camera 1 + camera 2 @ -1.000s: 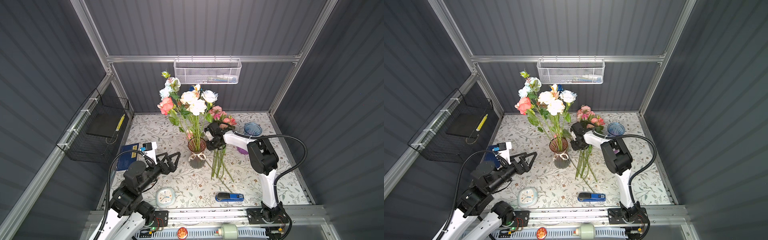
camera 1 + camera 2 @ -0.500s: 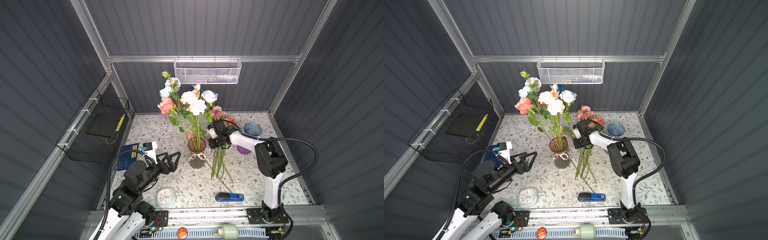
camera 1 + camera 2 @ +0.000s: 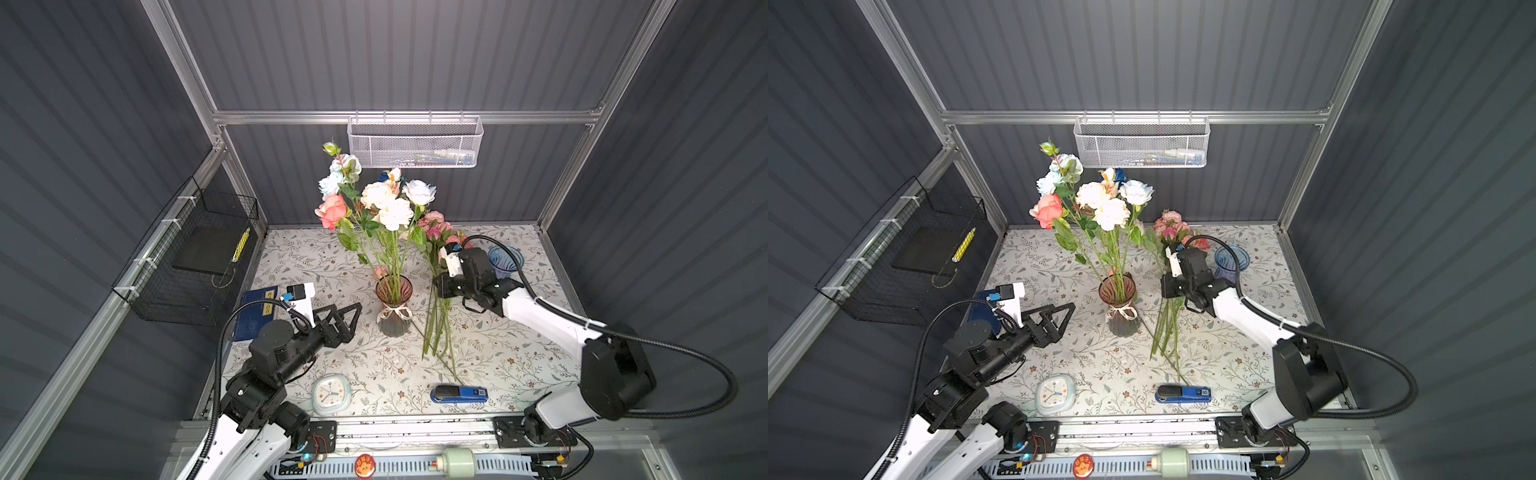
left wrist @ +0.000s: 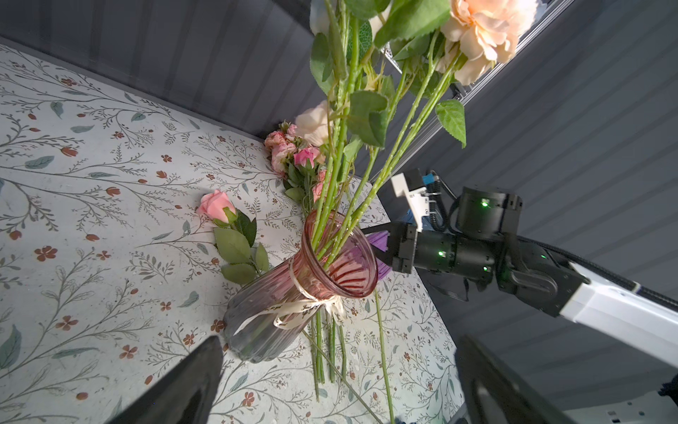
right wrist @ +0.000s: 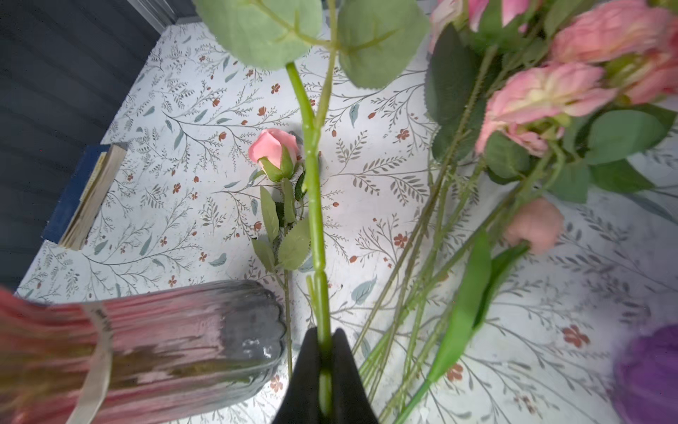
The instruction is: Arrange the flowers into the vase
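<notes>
- Right wrist view: the right fingers [image 5: 346, 385] are clamped together on one green stem [image 5: 315, 205]. Its long axis runs straight away from the grip past two broad leaves (bloom out of frame). The vase [image 5: 165, 323] is just beside the stem, and a pink bud [image 5: 275, 147] lies on the desk [image 5: 183, 110] beyond.
- Left wrist view: the left fingers [image 4: 190, 381] stand wide apart, empty and short of the vase. The right arm [image 4: 458, 249] reaches in behind the rim, which hides its fingertips.
- Both top views: most flowers [image 3: 384, 203] stand upright in the vase. A loose bunch [image 3: 436, 332] lies just to its right, under the right fingers.
- Judgement: the vase mouth lies just left of the held stem. The right arm is nearer, and the stem's lower end must clear the rim.
</notes>
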{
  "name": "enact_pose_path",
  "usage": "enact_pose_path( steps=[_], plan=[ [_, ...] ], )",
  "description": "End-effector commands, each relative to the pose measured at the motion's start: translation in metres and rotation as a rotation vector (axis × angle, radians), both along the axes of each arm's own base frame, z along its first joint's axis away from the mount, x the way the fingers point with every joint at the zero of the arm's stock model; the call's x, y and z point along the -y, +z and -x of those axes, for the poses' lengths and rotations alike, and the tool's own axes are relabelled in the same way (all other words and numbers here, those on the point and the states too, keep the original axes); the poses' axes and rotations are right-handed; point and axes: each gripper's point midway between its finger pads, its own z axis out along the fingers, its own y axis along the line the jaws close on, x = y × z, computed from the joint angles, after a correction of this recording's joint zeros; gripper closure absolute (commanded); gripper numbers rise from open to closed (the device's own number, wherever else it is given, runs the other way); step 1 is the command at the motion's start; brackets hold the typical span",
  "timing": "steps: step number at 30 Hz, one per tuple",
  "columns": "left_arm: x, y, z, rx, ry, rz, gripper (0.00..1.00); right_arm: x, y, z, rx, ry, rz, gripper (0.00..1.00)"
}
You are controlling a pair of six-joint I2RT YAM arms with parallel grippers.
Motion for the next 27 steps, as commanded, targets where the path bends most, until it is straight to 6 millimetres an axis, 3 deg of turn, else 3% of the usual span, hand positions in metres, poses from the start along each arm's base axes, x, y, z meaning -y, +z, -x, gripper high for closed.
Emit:
enact_pose_path(
  steps=[1, 8, 13, 16, 21, 27],
  plan=[
    [0.002, 0.018, 0.005, 0.042, -0.024, 0.038, 0.00, 0.021, 0.024, 0.009, 0.055, -0.121, -0.073, 1.00],
    [0.006, 0.028, 0.008, 0.063, -0.056, 0.044, 0.00, 0.055, 0.072, 0.053, 0.179, -0.202, -0.173, 1.00],
    [0.020, 0.045, 0.015, 0.103, -0.152, 0.039, 0.00, 0.063, 0.121, 0.087, 0.320, -0.164, -0.278, 1.00],
    [0.040, 0.059, 0.025, 0.135, -0.287, 0.051, 0.01, 0.063, 0.158, 0.110, 0.408, -0.109, -0.353, 1.00],
    [0.078, 0.079, 0.045, 0.150, -0.573, 0.105, 0.03, 0.039, 0.217, 0.147, 0.495, 0.067, -0.468, 1.00],
    [0.095, 0.100, 0.063, 0.197, -0.770, 0.177, 0.05, -0.025, 0.269, 0.178, 0.542, 0.297, -0.527, 1.00]
  ],
)
